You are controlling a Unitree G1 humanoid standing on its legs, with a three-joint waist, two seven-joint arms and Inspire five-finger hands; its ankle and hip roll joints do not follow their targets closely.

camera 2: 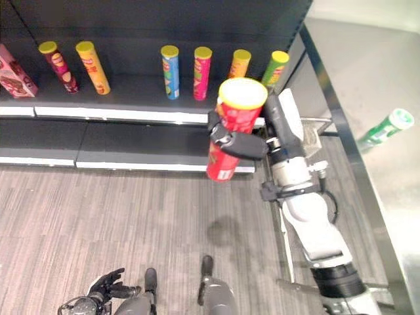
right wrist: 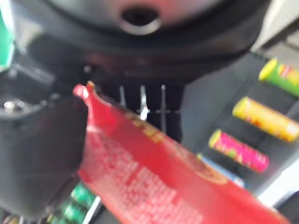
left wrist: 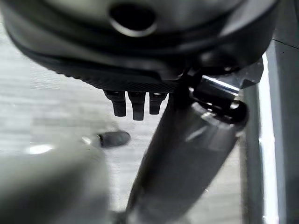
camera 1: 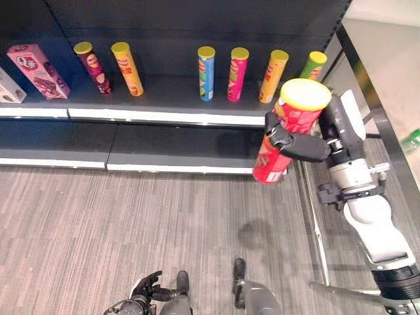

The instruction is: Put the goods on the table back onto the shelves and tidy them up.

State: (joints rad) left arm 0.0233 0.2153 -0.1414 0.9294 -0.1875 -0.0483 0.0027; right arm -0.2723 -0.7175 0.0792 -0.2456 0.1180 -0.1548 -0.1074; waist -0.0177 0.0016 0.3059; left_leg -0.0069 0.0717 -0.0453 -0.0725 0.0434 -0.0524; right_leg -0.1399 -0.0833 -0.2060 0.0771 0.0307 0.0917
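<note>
My right hand [camera 1: 305,146] is shut on a red chip can [camera 1: 289,131] with a yellow lid, its fingers wrapped round the can's middle. The can hangs tilted in the air in front of the right end of the dark shelf [camera 1: 164,98]. In the right wrist view the red can [right wrist: 154,177] runs across the palm. A green can [camera 2: 384,129] stands on the grey table [camera 2: 394,190] at the far right. My left hand [camera 1: 141,289] hangs low at the bottom, fingers relaxed and holding nothing.
Several cans stand on the shelf: maroon [camera 1: 93,67], yellow-orange [camera 1: 127,68], blue [camera 1: 206,72], pink [camera 1: 237,73], orange [camera 1: 272,75] and green [camera 1: 313,65]. A pink box [camera 1: 38,71] leans at the left. The lower shelf [camera 1: 164,147] is bare.
</note>
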